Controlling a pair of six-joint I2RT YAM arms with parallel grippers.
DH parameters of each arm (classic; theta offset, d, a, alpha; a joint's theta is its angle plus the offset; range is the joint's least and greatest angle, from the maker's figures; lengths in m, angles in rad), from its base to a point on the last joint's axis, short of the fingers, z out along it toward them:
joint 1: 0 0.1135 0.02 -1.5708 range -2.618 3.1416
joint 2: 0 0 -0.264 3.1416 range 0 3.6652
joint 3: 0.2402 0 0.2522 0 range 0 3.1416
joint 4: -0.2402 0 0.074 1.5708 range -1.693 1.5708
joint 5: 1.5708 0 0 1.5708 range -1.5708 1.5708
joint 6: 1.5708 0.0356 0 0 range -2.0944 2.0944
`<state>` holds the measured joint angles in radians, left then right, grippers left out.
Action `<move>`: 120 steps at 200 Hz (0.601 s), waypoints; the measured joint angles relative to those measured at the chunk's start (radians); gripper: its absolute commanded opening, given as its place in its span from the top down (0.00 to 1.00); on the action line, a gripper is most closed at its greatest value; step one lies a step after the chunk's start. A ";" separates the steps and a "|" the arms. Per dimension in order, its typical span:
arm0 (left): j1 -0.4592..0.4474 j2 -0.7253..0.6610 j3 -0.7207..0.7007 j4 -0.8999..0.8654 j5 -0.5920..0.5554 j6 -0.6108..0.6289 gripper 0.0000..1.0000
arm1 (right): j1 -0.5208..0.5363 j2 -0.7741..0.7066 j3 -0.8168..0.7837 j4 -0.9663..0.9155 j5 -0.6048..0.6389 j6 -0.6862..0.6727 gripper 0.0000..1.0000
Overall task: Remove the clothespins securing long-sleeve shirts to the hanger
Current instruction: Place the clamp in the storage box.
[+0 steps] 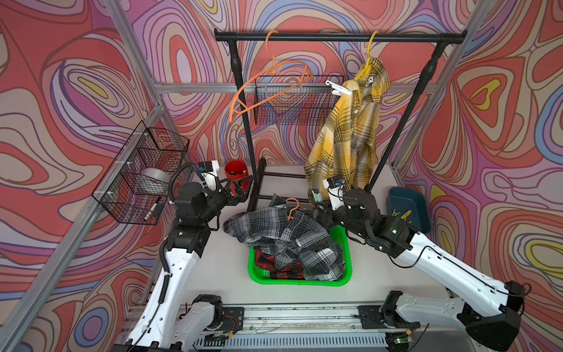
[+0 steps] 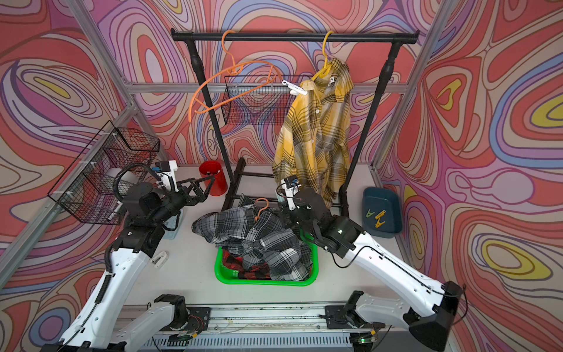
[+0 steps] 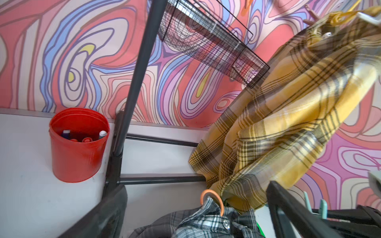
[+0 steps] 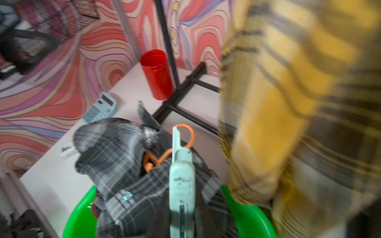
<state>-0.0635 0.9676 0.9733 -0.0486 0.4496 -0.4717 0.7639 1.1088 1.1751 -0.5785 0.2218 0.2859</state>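
A yellow-and-black plaid shirt [image 1: 350,134] [image 2: 316,137] hangs from a yellow hanger [image 1: 370,50] on the black rail. A white clothespin [image 1: 336,87] [image 2: 294,87] grips its shoulder. A grey plaid shirt [image 1: 283,231] [image 3: 206,222] on an orange hanger [image 1: 292,207] lies heaped over the green basket [image 1: 345,274], with a red-and-black shirt [image 1: 268,262] beneath it. My right gripper [image 1: 320,207] [image 4: 181,208] is shut on a pale green clothespin [image 4: 181,181] beside the yellow shirt's hem. My left gripper [image 1: 240,189] [image 3: 195,216] stands open and empty near the red bucket [image 1: 235,172].
An empty orange hanger [image 1: 274,85] hangs on the rail [image 1: 335,37]. A blue tray [image 2: 380,195] at the right holds green and yellow clothespins [image 2: 376,215]. Wire baskets [image 1: 143,173] are fixed at left and back. A calculator [image 4: 100,108] and a white clip [image 2: 160,259] lie on the table.
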 measured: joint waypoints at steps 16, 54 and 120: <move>0.013 0.005 -0.003 0.000 0.006 0.000 0.00 | -0.129 -0.058 -0.042 -0.077 0.016 0.057 1.00; 0.013 0.001 -0.034 0.023 0.054 0.006 0.08 | -0.471 -0.114 -0.126 -0.145 -0.016 0.126 1.00; 0.018 -0.040 -0.051 0.043 0.184 0.009 0.10 | -0.935 0.105 -0.188 0.058 -0.146 0.162 1.00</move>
<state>-0.0460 0.9276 0.9218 -0.0059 0.6334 -0.4625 -0.1707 1.2140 0.9871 -0.5209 0.0761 0.4477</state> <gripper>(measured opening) 0.904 0.154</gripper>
